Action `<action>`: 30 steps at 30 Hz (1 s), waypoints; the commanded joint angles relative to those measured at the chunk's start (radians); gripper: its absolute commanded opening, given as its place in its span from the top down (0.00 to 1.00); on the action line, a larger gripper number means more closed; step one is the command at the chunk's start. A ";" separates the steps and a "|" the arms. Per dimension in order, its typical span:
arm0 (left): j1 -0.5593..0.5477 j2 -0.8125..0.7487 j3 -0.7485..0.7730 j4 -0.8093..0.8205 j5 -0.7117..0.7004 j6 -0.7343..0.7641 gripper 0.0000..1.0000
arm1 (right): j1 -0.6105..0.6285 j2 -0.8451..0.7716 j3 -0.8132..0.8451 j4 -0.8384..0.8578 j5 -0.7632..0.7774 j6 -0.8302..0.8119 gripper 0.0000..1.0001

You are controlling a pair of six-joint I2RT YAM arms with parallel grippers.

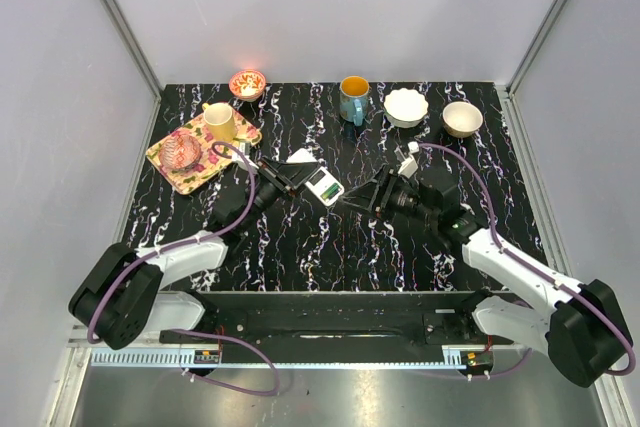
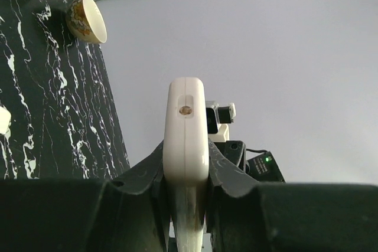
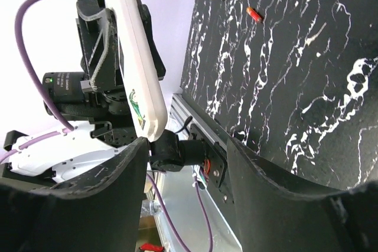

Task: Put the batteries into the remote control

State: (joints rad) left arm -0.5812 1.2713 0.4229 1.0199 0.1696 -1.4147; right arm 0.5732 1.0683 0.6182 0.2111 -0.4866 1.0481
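Note:
The remote control is a flat white slab lifted off the table, with my left gripper shut on one end. In the left wrist view the remote control stands edge-on, pinched between the left gripper's jaws. My right gripper faces the remote's free end, a short way off. In the right wrist view the remote control hangs just above the left fingertip of the right gripper, which is open with nothing between its fingers. One reddish battery lies on the table beyond.
A patterned tray at the back left holds a cream cup and a pink glass dish. Along the back edge stand a small bowl, a blue mug, a white bowl and a tan bowl.

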 commanded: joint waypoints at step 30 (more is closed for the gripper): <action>-0.011 -0.029 -0.007 0.011 -0.076 -0.006 1.00 | -0.007 0.136 0.018 0.383 0.010 0.107 0.41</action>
State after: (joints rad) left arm -0.5880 1.2457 0.4160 0.9752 0.1192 -1.4105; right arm 0.5728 1.2007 0.5900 0.5137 -0.4728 1.1427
